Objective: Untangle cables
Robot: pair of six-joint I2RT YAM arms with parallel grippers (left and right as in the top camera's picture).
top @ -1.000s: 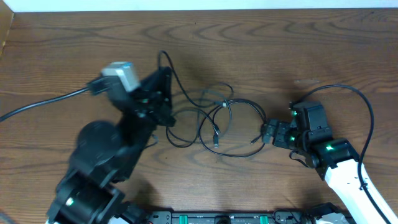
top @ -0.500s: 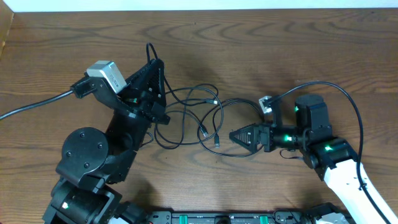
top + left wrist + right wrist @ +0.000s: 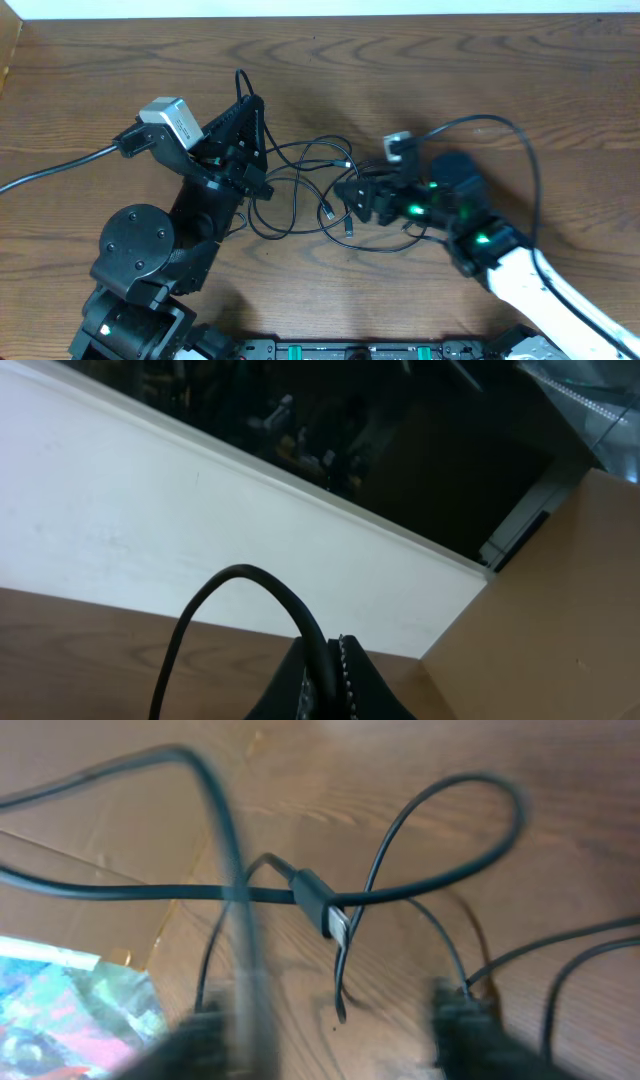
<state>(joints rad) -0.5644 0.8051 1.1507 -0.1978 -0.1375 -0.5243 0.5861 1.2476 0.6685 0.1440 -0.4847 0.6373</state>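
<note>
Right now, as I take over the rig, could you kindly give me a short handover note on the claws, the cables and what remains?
Left claw: shut on a black cable, raised off the table, with the cable arching above its tips.
Right claw: open, high over the tangle, with a plug just ahead between its fingers; nothing gripped.
Cables: black loops cross each other mid-table, between the two arms.
Done: one strand picked up.
Left: the loops are not separated; pull them apart and lay each out alone.
</note>
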